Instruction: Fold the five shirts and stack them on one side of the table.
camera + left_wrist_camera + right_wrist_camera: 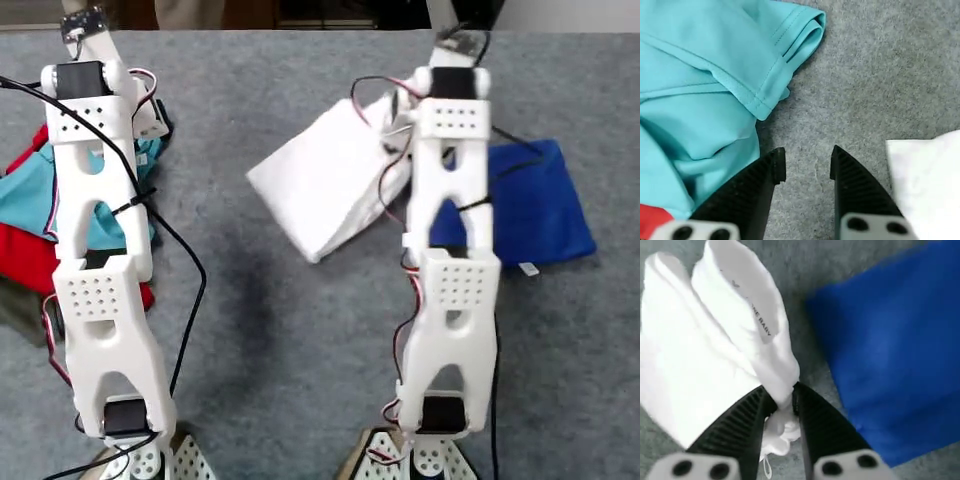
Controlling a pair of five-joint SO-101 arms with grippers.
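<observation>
At right jaws: clenched tight on a bunched edge of the white shirt [700,350], fabric pinched between them. Outward from there: rest of white shirt folded flat on the grey desk [260,330], between the two arms, set askew to the desk edges, one corner aimed toward the arm bases. Past the right arm, just beside it: blue shirt [545,205], folded, flat. At left jaws: released, gap over bare desk, nothing between. Close by: teal shirt [705,75], crumpled, sleeve cuff aimed at open desk; red shirt [25,255] against it.
</observation>
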